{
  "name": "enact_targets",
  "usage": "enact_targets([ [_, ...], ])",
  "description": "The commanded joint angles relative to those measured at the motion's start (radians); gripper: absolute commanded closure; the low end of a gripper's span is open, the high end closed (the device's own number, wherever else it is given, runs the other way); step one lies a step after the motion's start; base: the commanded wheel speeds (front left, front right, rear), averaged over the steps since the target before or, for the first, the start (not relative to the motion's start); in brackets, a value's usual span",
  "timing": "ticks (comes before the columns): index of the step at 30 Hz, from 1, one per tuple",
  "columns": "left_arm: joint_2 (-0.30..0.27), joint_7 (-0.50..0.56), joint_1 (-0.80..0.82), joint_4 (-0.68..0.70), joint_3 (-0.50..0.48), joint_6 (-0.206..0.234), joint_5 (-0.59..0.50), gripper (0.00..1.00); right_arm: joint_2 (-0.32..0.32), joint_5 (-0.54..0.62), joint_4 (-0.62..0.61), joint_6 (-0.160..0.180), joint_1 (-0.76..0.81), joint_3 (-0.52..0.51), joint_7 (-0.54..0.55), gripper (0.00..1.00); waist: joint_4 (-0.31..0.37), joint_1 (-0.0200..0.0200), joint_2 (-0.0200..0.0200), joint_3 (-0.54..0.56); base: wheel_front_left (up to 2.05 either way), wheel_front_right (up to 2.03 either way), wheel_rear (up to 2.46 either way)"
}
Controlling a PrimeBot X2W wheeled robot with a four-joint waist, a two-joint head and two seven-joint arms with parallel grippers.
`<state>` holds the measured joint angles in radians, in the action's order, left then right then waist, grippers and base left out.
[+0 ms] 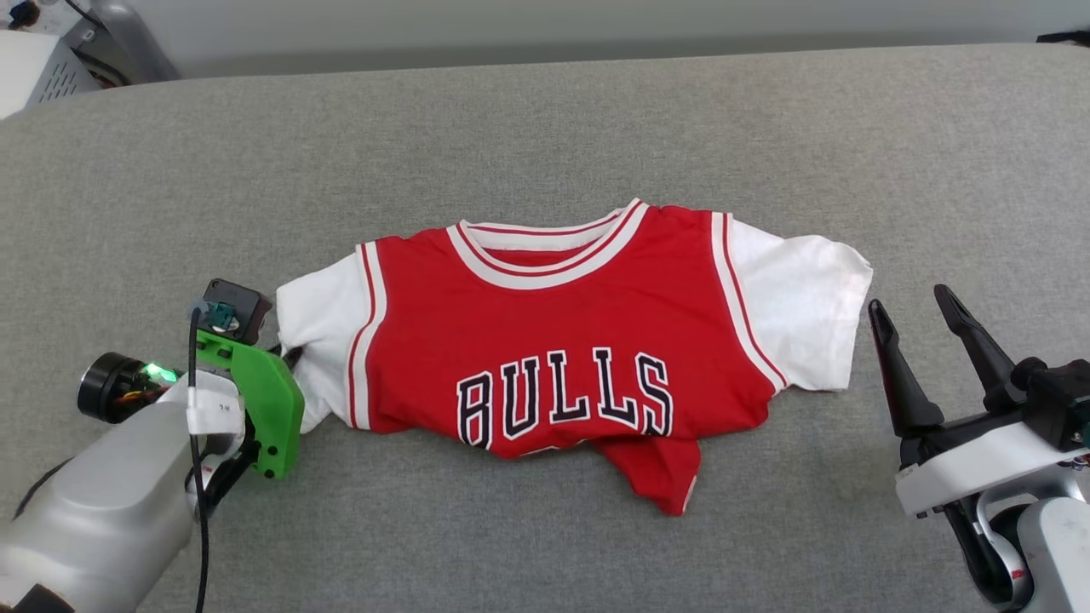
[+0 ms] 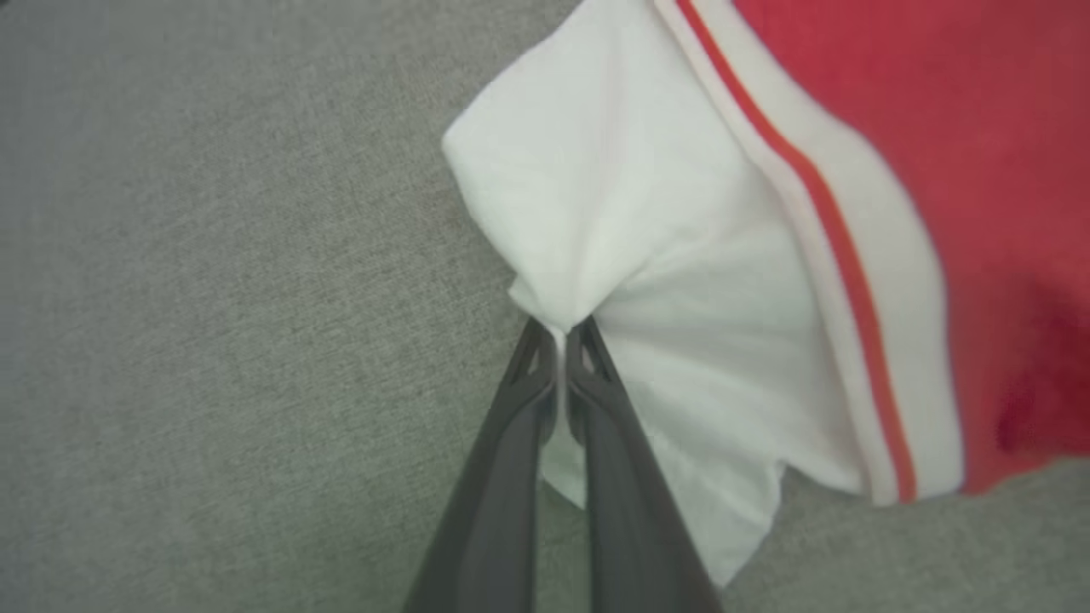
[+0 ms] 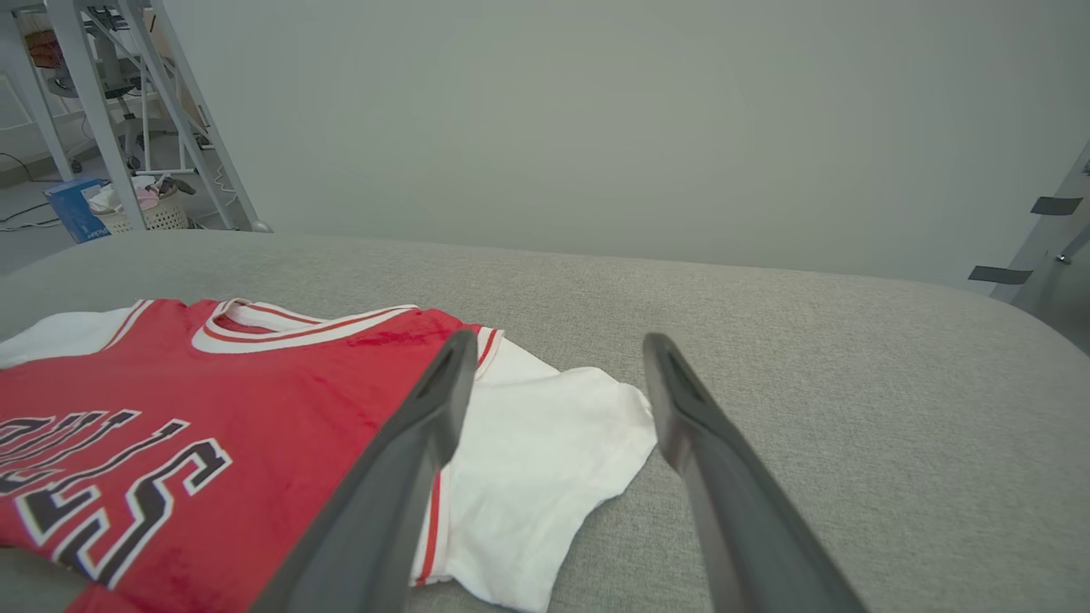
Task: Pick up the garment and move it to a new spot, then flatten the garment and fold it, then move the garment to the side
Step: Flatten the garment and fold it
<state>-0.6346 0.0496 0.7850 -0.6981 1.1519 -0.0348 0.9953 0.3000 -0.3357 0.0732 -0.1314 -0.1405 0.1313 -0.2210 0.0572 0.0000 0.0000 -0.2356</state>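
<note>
Seemingly to pull it flat, the left gripper [image 2: 562, 328] pinches a white sleeve [image 2: 596, 196] of the red soft-fabric jersey shirt [image 1: 562, 340] lying centred on the grey cloth surface [image 1: 545, 128], while the right gripper [image 1: 909, 300] hovers spread near the other sleeve [image 1: 800, 306].

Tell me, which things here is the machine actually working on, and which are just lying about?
In the job:
red jersey
left gripper, shut on its white sleeve
right gripper, open, beside it
grey cushion underneath

Lying about:
basket
blue box
metal frame
</note>
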Motion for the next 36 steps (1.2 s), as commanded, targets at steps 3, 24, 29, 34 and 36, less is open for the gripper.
enact_targets([
  [3, 0.029, -0.155, -0.024, -0.022, -0.040, 0.044, -0.009, 0.00, 0.001, -0.006, -0.007, 0.001, 0.015, -0.017, 0.003, 0.00, -0.017, 0.0000, 0.0000, 0.036, 0.00, 0.00, 0.00],
  [24, 0.190, -0.311, -0.474, 0.593, -0.618, 0.409, -0.563, 0.00, 0.317, -0.154, -0.031, 0.001, -0.205, -0.026, 0.385, 0.00, -0.144, 0.0000, 0.0000, 0.062, 0.00, 0.00, 0.00],
  [29, 0.259, -0.311, -0.528, 0.614, -0.700, 0.376, -0.634, 0.00, 0.433, -0.303, 0.042, 0.001, -0.274, 0.118, 0.599, 0.00, -0.163, 0.0000, 0.0000, 0.017, 0.00, 0.00, 0.00],
  [34, 0.318, -0.311, -0.542, 0.625, -0.772, 0.334, -0.697, 0.00, 0.499, -0.410, 0.126, 0.001, -0.365, 0.226, 0.777, 0.00, -0.181, 0.0000, 0.0000, -0.044, 0.00, 0.00, 0.00],
  [36, 0.338, -0.311, -0.538, 0.628, -0.795, 0.316, -0.718, 0.00, 0.507, -0.424, 0.162, 0.001, -0.402, 0.259, 0.810, 0.00, -0.189, 0.0000, 0.0000, -0.068, 0.00, 0.00, 0.00],
])
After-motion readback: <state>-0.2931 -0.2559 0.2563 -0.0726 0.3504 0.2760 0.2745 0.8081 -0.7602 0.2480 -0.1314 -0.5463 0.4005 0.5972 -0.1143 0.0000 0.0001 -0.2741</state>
